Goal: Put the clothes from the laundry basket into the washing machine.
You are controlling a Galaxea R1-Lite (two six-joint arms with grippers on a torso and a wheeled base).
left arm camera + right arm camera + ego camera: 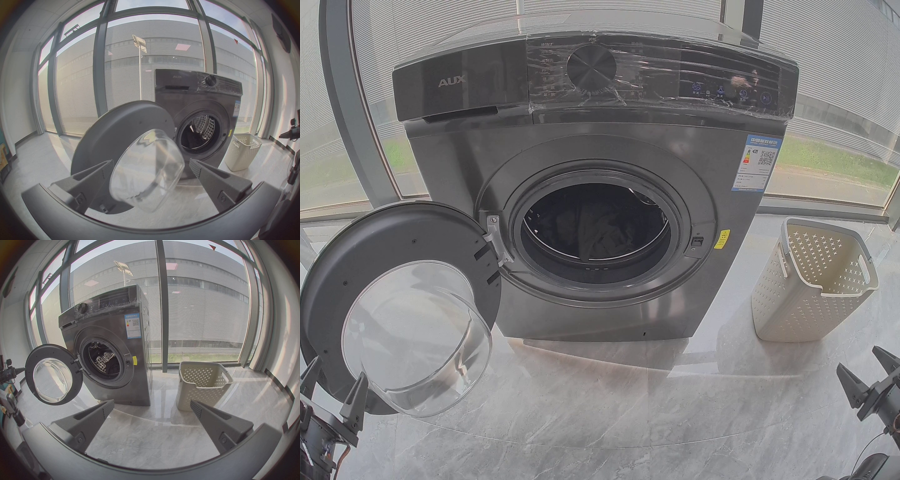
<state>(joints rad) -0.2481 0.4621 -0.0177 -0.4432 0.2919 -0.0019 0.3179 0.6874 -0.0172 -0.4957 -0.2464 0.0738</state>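
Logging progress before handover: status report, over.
Left gripper open, empty; right gripper open, empty. Dark clothes in washing machine drum; laundry basket shows no clothes. Door wide open, drum mouth unobstructed.

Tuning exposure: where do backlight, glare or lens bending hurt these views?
Head view: washing machine drum sits dark despite bright daylight; film on the control panel glints. Left wrist view: the door's glass bowl carries reflections. Both wrist views: window frames bow outward, corners go black.
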